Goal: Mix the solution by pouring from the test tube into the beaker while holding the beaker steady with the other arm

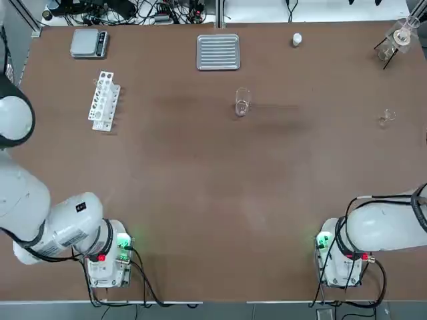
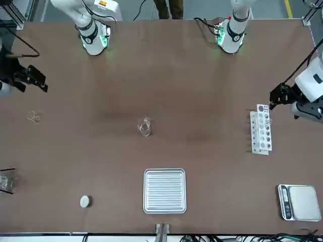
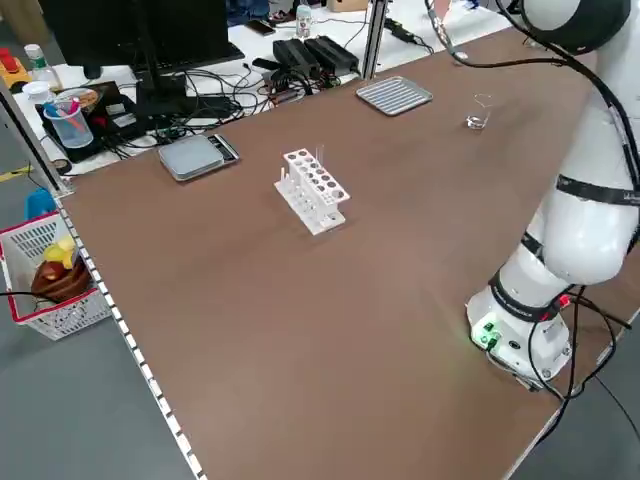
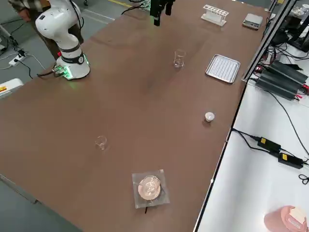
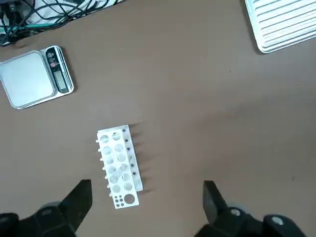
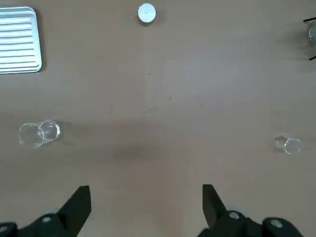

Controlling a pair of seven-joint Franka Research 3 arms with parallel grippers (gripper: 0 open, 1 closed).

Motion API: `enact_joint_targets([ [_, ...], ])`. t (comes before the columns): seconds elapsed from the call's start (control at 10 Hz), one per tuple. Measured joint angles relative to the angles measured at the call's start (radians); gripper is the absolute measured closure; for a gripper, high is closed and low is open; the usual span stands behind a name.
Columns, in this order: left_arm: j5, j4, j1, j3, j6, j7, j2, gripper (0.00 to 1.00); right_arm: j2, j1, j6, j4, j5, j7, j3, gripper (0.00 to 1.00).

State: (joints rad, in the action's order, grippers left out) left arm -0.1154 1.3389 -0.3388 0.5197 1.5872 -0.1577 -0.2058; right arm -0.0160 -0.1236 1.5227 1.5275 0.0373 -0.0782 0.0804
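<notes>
Table: wide brown table (image 1: pixel 200 200); everything below is placed from the clear glass beaker at its middle.
Left arm: raised above the white test tube rack, on the robot's left of the beaker. Left pincer (image 5: pixel 145 207) spread wide, holding nothing.
Right arm: raised on the robot's right of the beaker, well apart from it. Right pincer (image 6: pixel 145 207) also wide open and empty.
Ribbed metal tray (image 1: pixel 218 51): flat, beyond the beaker on the side away from the robot; nothing on it.
Grey digital scale (image 1: pixel 89 43): far left corner from the beaker; pan bare.
White test tube rack (image 1: pixel 104 101): well left of the beaker. One clear tube seems to stand in a hole near one end; contents cannot be told.
Clear glass beaker (image 1: pixel 241 102): upright; looks empty, though any clear liquid would not show.
Small clear glass vessel (image 1: pixel 387 118): far right of the beaker, looks empty.
Small white round cap (image 1: pixel 297 40): beyond and right of the beaker.
Stage: fits either before a pour or after tube and beaker were set back.
Doing it well (judgement): grip the tube near its top, lift it straight out of the rack; hold the beaker low on its wall; tip slowly over the rim.
</notes>
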Motion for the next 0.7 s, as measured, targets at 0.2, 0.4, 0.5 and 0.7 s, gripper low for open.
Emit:
enact_joint_targets([
  [0.2,0.061,-0.003,0.157,-0.2,0.0,-0.001,0.021,0.02,-0.004,-0.001,0.005,0.027,-0.005,-0.001,0.0,0.0],
  [0.4,0.067,-0.002,0.264,-0.299,-0.018,0.054,0.07,0.03,-0.009,-0.004,0.026,0.056,-0.013,-0.001,0.0,0.0],
  [0.5,0.067,0.007,0.277,-0.301,-0.044,0.091,0.099,0.03,-0.012,-0.005,0.03,0.064,-0.019,-0.001,0.001,0.0],
  [0.7,0.067,0.043,0.278,-0.308,-0.056,0.103,0.122,0.02,-0.016,-0.005,0.031,0.067,-0.026,-0.001,0.003,0.0],
])
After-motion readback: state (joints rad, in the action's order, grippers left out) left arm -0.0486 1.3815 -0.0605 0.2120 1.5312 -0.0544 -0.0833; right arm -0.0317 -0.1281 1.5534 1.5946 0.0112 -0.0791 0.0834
